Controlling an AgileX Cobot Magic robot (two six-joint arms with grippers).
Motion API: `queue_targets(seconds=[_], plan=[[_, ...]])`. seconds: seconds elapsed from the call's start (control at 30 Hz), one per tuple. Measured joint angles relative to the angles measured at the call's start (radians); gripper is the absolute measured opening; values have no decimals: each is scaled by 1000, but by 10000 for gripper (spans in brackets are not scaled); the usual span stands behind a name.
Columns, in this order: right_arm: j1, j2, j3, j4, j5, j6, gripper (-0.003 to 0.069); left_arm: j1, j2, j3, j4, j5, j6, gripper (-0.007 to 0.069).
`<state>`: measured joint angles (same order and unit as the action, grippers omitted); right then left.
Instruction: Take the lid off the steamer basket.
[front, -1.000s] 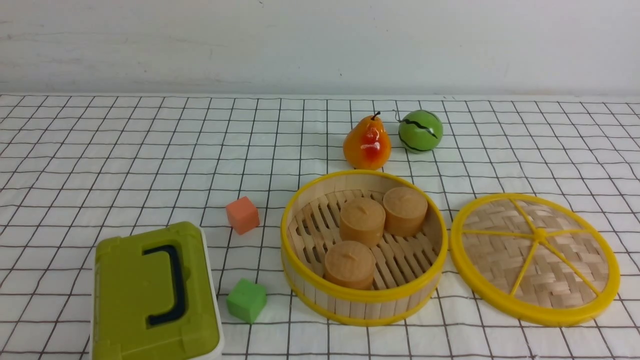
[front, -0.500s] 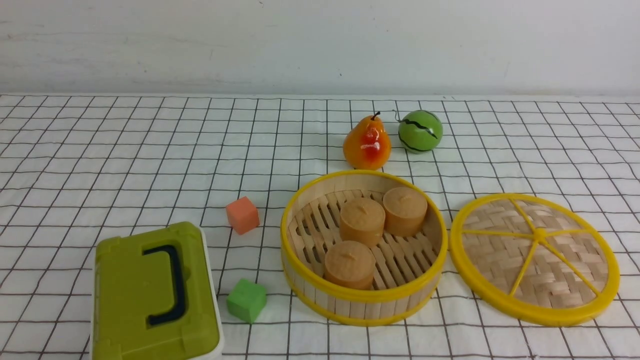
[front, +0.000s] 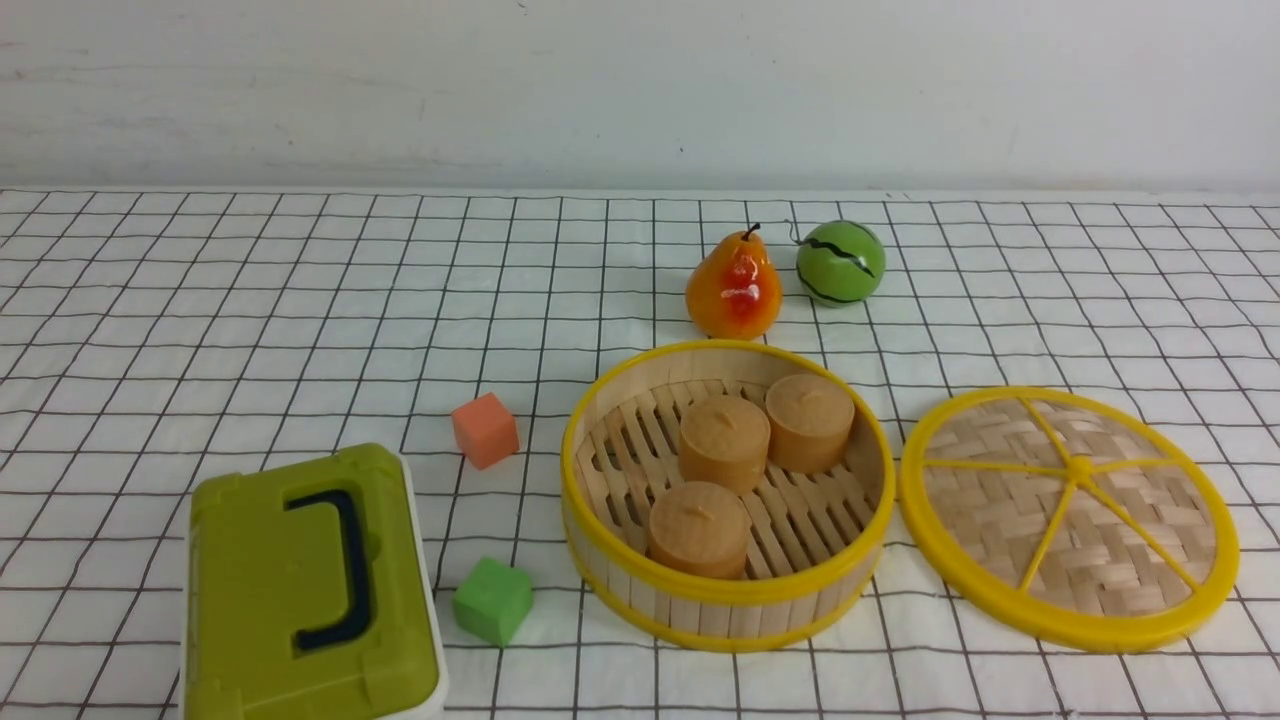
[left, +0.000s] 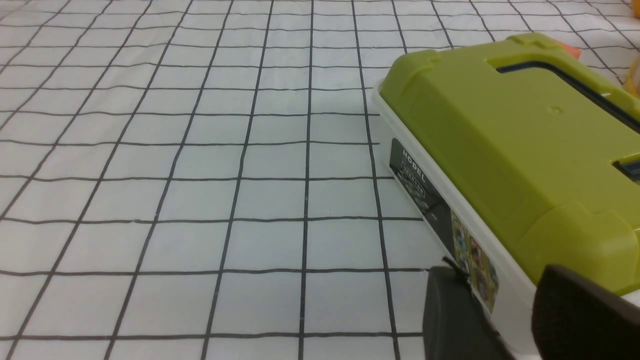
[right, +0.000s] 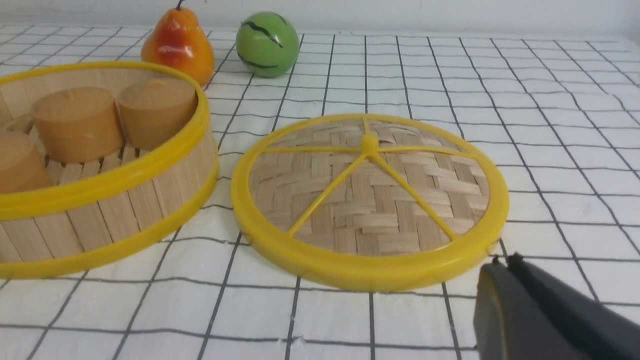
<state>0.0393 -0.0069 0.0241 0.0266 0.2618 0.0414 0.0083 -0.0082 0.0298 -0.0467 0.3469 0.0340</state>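
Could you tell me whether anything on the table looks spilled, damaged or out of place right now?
Nothing stands out. The lid lies flat on the cloth beside the steamer basket, not touching it, and three tan cylinders stand upright inside.

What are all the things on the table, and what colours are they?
steamer basket: one, bamboo with yellow rims, front centre, open
round cakes: three, tan, inside the basket
lid: one, woven bamboo with yellow rim, flat on the cloth right of the basket
pear: one, orange and red, behind the basket
ball: one, green with dark stripes, right of the pear
cube: one, orange, left of the basket
cube: one, green, nearer front
box: one, green lid, dark handle, front left
left gripper: black, beside the box
right gripper: black, shut, near the lid
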Motion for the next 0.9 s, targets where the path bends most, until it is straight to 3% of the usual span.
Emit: queue_targets(seconds=[0.47,0.9], plan=[[-6,-3,-3,0,114,2,-4,0,0,0,0,0,0,239],[-6,-3,-5,0,122,2,-1,0,0,0,0,0,0,239]])
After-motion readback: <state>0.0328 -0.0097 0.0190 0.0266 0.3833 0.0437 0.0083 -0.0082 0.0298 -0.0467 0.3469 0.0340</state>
